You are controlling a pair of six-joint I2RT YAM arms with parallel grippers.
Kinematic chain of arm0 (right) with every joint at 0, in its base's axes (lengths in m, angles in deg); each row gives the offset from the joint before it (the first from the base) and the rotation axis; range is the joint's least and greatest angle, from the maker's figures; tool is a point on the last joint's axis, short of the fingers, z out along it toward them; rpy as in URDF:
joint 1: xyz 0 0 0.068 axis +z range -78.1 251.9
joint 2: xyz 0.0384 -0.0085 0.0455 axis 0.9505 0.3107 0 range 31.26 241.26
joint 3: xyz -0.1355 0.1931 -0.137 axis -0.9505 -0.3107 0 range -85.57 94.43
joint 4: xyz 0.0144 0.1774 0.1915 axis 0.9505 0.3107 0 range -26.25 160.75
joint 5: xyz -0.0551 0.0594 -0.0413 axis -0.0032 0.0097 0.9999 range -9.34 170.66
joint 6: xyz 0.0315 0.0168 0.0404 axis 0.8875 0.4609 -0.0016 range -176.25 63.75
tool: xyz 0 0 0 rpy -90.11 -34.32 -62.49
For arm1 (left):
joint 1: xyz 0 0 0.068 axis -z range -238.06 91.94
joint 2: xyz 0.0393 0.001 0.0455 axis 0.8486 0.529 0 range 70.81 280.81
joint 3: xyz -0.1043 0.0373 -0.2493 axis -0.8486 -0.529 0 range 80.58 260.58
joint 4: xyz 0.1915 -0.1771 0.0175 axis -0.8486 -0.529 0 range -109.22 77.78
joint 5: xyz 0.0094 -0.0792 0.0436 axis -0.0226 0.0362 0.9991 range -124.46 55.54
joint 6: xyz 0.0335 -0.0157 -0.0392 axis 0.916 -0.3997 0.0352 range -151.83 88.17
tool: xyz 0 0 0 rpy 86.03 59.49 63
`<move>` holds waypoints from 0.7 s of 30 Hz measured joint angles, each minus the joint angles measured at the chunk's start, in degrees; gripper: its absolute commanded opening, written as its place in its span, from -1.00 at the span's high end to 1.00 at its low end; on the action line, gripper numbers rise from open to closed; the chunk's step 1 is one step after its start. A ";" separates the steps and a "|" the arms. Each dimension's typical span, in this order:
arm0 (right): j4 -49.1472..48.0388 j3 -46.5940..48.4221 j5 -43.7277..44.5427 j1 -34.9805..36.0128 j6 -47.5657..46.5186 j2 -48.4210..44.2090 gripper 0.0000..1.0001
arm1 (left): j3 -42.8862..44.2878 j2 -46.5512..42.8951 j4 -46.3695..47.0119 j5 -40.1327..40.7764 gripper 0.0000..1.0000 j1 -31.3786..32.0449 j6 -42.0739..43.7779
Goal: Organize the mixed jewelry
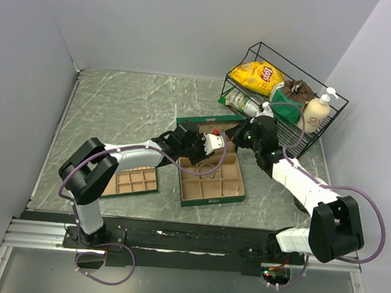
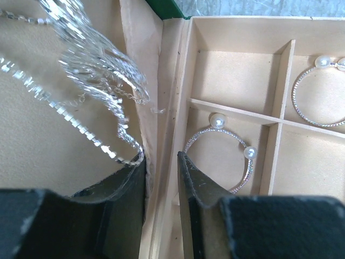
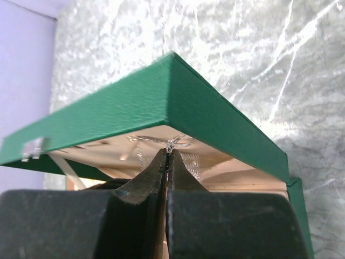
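The green box (image 1: 212,201) with tan compartments lies mid-table, its lid (image 1: 204,122) open behind it. A tangle of fine silvery chains (image 2: 102,59) lies in the lid. Two pearl-ended wire bangles (image 2: 217,120) (image 2: 322,61) lie in separate compartments. My left gripper (image 1: 213,143) (image 2: 160,157) has its jaws close on either side of the box's tan wall (image 2: 171,81) between lid and compartments. My right gripper (image 1: 241,133) (image 3: 168,152) is shut on a fine chain (image 3: 178,141) just under the green lid's edge (image 3: 161,102).
A flat tan divided tray (image 1: 134,181) lies left of the box by the left arm. A black wire basket (image 1: 286,93) at the back right holds a yellow chip bag (image 1: 256,75), a pump bottle (image 1: 317,112) and other packs.
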 measured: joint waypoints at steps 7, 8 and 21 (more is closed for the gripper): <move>-1.75 -0.50 0.63 -0.28 1.40 -1.51 1.00 | 0.00 0.00 0.00 -0.20 0.40 0.00 0.02; -1.88 -0.68 0.63 -0.28 1.51 -1.49 1.00 | 0.00 0.00 -0.02 -0.37 0.42 0.00 0.02; -2.29 -3.02 0.76 -0.28 1.97 -1.03 1.00 | 0.15 0.00 -0.87 -2.25 0.49 -0.20 0.02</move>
